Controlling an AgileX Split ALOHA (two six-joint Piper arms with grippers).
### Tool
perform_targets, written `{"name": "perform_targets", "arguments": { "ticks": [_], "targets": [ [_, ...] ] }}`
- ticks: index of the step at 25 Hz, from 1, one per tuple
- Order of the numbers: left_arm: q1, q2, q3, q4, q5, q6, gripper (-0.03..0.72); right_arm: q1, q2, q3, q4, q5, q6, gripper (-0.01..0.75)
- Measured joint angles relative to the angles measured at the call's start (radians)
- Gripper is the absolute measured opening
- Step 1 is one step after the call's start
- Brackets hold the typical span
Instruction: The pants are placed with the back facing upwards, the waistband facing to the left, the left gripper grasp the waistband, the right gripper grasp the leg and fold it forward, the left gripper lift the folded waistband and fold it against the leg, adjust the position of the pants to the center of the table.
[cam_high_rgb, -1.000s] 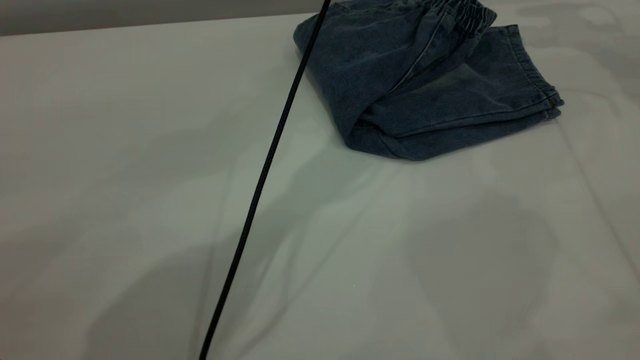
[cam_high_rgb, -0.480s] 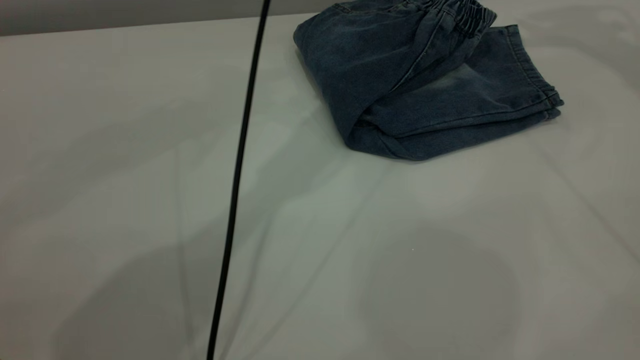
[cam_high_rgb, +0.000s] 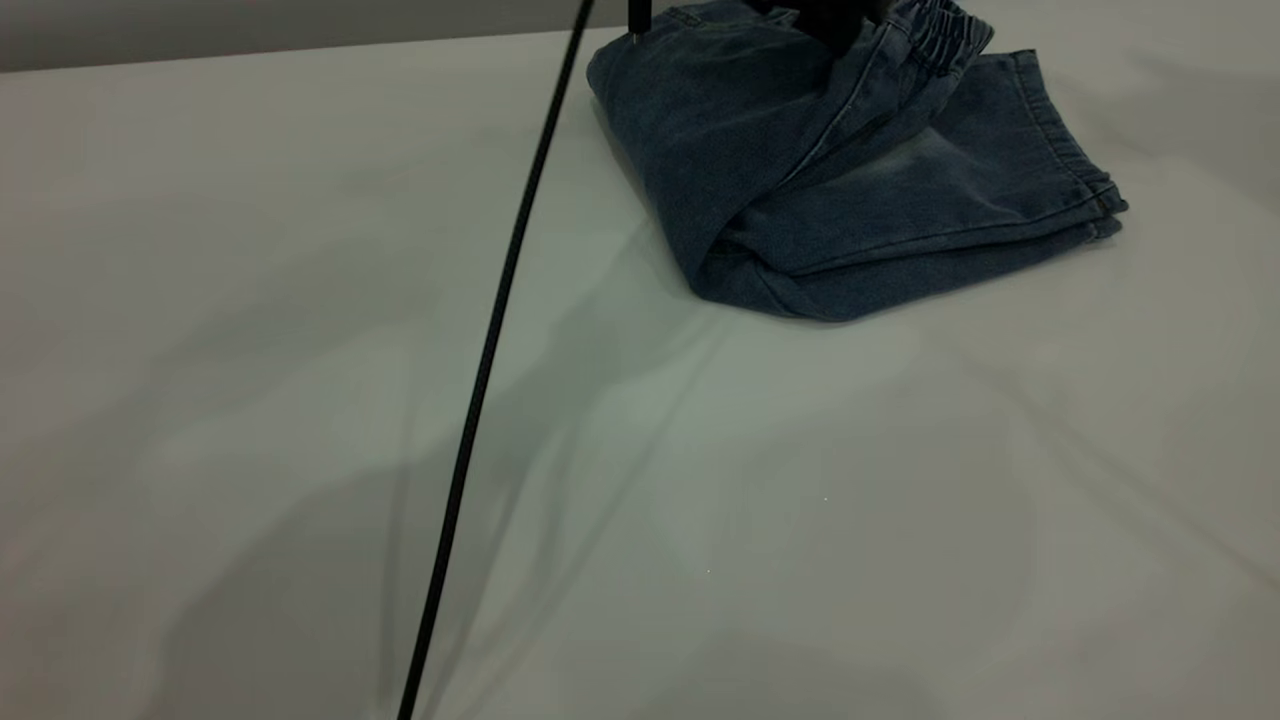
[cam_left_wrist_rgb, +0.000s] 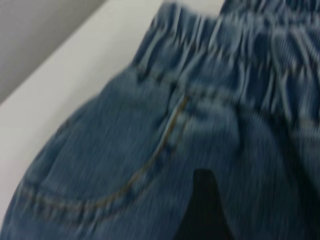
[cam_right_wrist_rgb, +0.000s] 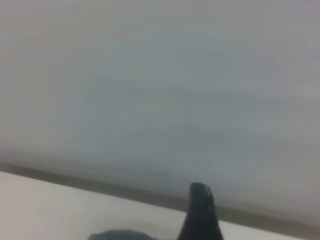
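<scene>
The pants (cam_high_rgb: 850, 170) lie folded in a bundle at the upper right of the exterior frame, resting on the desk (cam_high_rgb: 700, 500), elastic waistband uppermost. A dark shape at the top edge, probably the left end effector (cam_high_rgb: 830, 15), hovers above the pants near the waistband; its spread cannot be told. A black cable (cam_high_rgb: 490, 350) slants across the desk.

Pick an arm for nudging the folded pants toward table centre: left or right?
Left, probably. The left tool is right over the pants, near the elastic waistband. The right tool faces the wall, with only a sliver of denim showing, so it looks farther off.
</scene>
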Motion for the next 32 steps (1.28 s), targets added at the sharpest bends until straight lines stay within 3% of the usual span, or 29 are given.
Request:
{"name": "perform_targets", "arguments": {
  "ticks": [6,10,23,29,32],
  "targets": [
    [-0.001,0.062,0.0,0.002,-0.119,0.0,0.509,0.0,-0.031,0.001,0.033,-0.001,0.009,0.461],
    [-0.001,0.097,0.0,0.0,-0.084,0.0,0.509,0.0,-0.029,0.012,0.035,-0.001,0.011,0.461],
    [0.001,0.094,-0.029,0.002,0.317,0.0,0.509,0.0,-0.029,0.012,0.034,-0.002,0.012,0.461],
    [0.001,0.101,-0.146,0.007,0.612,0.011,0.509,0.0,-0.027,0.012,0.032,-0.002,0.012,0.461],
    [0.001,0.1,-0.22,0.008,0.673,0.034,0.509,0.0,-0.027,0.012,0.032,-0.002,0.014,0.461]
  ]
}}
